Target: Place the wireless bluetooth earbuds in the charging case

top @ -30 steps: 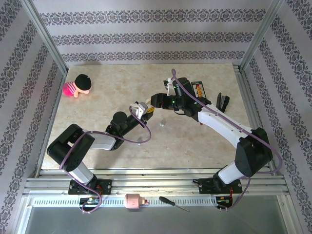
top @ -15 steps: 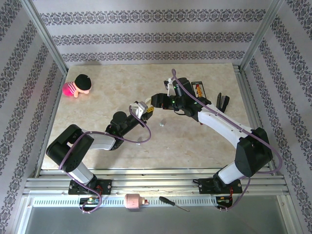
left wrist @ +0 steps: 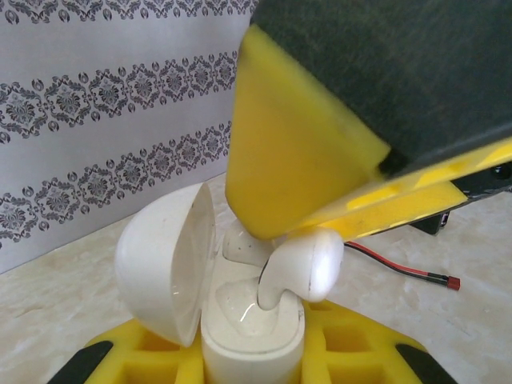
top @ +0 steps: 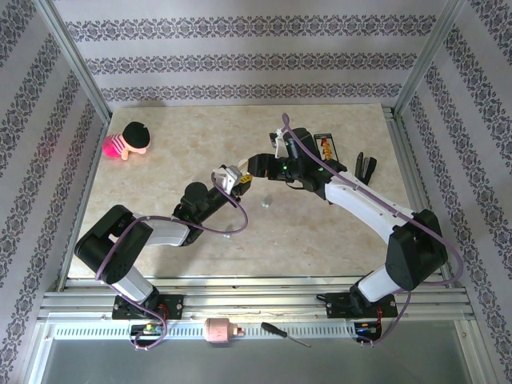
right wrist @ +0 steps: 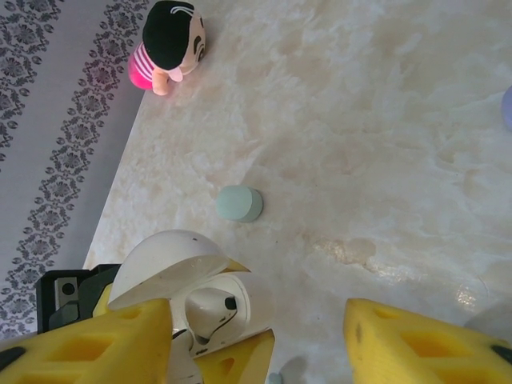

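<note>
Overall room: a beige marbled tabletop (top: 152, 176) inside an aluminium frame, closed in by grey wallpaper with dark damask bands (top: 240, 48).
Table edges: a pink-and-black soft doll (top: 128, 140) lies far left; a black clip-like tool (top: 366, 168) and a printed card (top: 326, 148) lie far right.
Near rail: a pink cylinder (top: 218, 329) and a black-handled screwdriver (top: 286, 334) rest in front of the arm bases.
Left gripper (top: 238, 180): clamped tight on the base of the white pebble-shaped charging case (left wrist: 240, 344), whose lid is swung open.
Right gripper (right wrist: 260, 320): its yellow fingers stand well apart with nothing between them; one finger (left wrist: 304, 160) hangs over the case.
Left wrist close-up: a white plastic earbud (left wrist: 302, 264) has its stem down in the case's socket and its head touching that finger's underside; a red-and-black wire (left wrist: 400, 268) lies on the marble behind.
Right wrist look-down: a white bud with a dark dot (right wrist: 212, 308) sits in the case. I cannot tell if it is the same one. A pale green cap-like cylinder (right wrist: 239, 203) lies on bare marble just beyond.
Top view: case and buds are too small to make out.
</note>
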Robot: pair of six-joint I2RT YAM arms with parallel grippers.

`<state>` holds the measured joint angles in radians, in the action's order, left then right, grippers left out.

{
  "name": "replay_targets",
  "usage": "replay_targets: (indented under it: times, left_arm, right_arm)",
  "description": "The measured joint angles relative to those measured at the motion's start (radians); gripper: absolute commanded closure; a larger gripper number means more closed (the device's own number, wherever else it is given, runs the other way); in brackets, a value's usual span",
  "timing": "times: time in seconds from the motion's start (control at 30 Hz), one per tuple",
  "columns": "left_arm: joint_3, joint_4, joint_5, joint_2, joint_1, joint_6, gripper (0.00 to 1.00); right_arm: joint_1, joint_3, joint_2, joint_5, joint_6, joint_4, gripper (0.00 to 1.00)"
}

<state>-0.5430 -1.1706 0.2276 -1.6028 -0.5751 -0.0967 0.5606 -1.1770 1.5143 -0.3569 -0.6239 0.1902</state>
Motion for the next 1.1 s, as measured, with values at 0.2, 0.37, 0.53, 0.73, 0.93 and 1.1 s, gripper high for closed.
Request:
replay_targets:
  times: [0.2, 0.37, 0.53, 0.73, 0.93, 1.1]
  left_arm:
    - [0.0, 0.0, 0.007, 0.0, 0.0, 0.0, 1.0]
    - [0.0, 0.006, 0.028, 0.006, 0.0, 0.0, 1.0]
    - [0.0, 0.014, 0.045, 0.015, 0.0, 0.0, 1.0]
    - [0.0, 0.018, 0.053, 0.015, 0.0, 0.003, 1.0]
    - [-0.001, 0.035, 0.053, 0.016, 0.0, 0.008, 1.0]
    - [-0.008, 0.04, 0.053, 0.016, 0.0, 0.008, 1.0]
  right_arm:
    - [-0.01, 0.031, -0.06, 0.001, 0.002, -0.004, 0.35]
    - [-0.035, 0.048, -0.073, 0.003, 0.014, -0.002, 0.4]
    - [-0.035, 0.052, -0.072, -0.001, 0.04, 0.021, 0.43]
    - [-0.024, 0.051, -0.063, -0.018, 0.063, 0.025, 0.43]
    - [0.004, 0.051, -0.043, -0.038, 0.081, 0.034, 0.43]
    - [0.02, 0.044, -0.032, -0.053, 0.093, 0.046, 0.42]
